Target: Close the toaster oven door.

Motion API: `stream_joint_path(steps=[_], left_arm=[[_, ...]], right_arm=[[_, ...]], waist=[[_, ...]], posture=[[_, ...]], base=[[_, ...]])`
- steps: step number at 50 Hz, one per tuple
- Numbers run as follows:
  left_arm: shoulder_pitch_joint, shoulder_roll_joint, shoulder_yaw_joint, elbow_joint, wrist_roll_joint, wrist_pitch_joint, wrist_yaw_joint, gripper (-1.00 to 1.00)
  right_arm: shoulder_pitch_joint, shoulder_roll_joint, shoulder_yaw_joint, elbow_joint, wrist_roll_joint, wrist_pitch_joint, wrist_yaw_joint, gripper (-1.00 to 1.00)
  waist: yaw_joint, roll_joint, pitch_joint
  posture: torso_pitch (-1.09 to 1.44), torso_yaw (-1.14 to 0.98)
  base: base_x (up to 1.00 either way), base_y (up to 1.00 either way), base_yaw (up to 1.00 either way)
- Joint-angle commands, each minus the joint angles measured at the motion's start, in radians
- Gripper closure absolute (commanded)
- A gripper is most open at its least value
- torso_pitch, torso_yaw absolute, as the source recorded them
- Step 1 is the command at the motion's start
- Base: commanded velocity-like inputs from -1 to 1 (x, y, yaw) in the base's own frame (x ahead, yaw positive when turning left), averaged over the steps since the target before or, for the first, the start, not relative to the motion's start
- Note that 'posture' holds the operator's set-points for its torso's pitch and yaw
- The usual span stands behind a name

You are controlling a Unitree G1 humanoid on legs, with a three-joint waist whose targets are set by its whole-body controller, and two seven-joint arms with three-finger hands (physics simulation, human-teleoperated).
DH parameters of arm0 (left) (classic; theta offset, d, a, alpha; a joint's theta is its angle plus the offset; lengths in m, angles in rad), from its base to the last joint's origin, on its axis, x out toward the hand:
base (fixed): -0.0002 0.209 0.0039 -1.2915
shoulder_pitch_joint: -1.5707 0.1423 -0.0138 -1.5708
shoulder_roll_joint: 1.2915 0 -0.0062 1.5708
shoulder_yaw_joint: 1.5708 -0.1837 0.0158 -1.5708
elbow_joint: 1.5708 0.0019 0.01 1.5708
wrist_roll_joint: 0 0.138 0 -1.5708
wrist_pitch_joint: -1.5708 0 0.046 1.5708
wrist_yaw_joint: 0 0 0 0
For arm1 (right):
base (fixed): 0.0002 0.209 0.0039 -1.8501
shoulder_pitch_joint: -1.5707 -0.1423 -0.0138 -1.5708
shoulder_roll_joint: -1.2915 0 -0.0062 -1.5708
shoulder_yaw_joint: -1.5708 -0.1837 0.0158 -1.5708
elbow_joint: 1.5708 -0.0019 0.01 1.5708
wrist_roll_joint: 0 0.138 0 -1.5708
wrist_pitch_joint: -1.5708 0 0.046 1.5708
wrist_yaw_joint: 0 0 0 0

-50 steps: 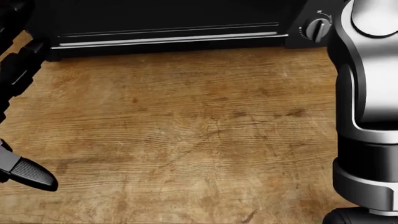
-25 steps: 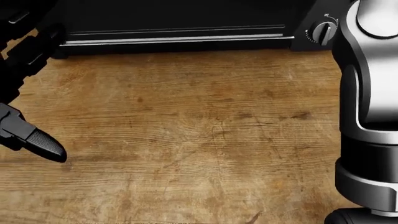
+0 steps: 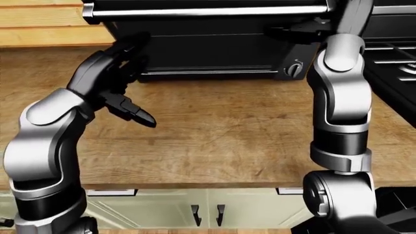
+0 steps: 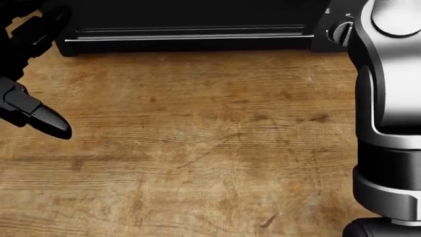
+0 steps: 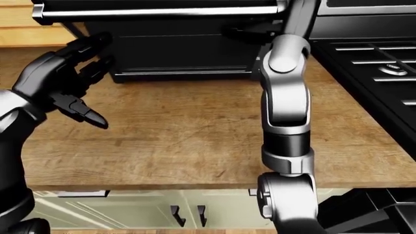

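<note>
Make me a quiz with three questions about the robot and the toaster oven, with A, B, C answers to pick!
1. Where is the toaster oven?
A. on the wooden counter
B. on the floor
C. inside a cupboard

2. What colour is the toaster oven?
A. red
B. white
C. black

3. What is the left hand doing?
A. squeezing a cup
B. fingers spread, holding nothing
C. lying flat on the counter

Answers: 1 A, its base sits on the wood in the left-eye view. 2 C, its body is black with a silver bar. 3 B, the fingers stand apart in the air near the oven's left side.
</note>
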Motion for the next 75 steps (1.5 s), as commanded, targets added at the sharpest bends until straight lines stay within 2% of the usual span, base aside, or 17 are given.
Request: stream_joint_path(steps=[1, 19, 35, 57, 71, 75], left_arm=[[-0.044, 0.022, 0.048, -0.013, 0.026, -0.052, 0.046, -1.0], [-0.094, 0.026, 0.026, 0.09, 0.065, -0.118, 0.034, -1.0], [-0.194, 0.03, -0.003, 0.21, 0.099, -0.16, 0.023, -1.0], [-0.211, -0.018, -0.038, 0.26, 0.155, -0.18, -0.026, -1.0], [-0.299, -0.025, -0.064, 0.383, 0.193, -0.238, -0.058, -1.0], [-0.296, -0.036, -0.069, 0.379, 0.203, -0.241, -0.069, -1.0]], right_arm=[[-0.035, -0.008, 0.007, -0.034, -0.005, -0.028, -0.001, -1.0], [-0.023, -0.016, 0.001, -0.044, 0.0, -0.021, -0.027, -1.0], [-0.029, -0.022, -0.001, -0.045, 0.001, -0.014, -0.032, -1.0], [-0.006, -0.032, -0.01, -0.057, 0.01, -0.015, -0.04, -1.0], [-0.016, -0.036, -0.009, -0.053, 0.011, -0.011, -0.037, -1.0], [-0.009, -0.039, -0.012, -0.056, 0.012, -0.011, -0.037, -1.0]], waist=[[0.004, -0.002, -0.031], [0.004, -0.003, -0.035], [0.007, -0.004, -0.036], [0.011, -0.01, -0.04], [0.015, -0.012, -0.039], [0.015, -0.014, -0.04]], posture=[[0.0, 0.0], [0.0, 0.0], [0.0, 0.0], [0.0, 0.0], [0.0, 0.0], [0.0, 0.0]], base=[[0.0, 0.0, 0.0], [0.0, 0.0, 0.0], [0.0, 0.0, 0.0], [0.0, 0.0, 0.0], [0.0, 0.0, 0.0], [0.0, 0.0, 0.0]])
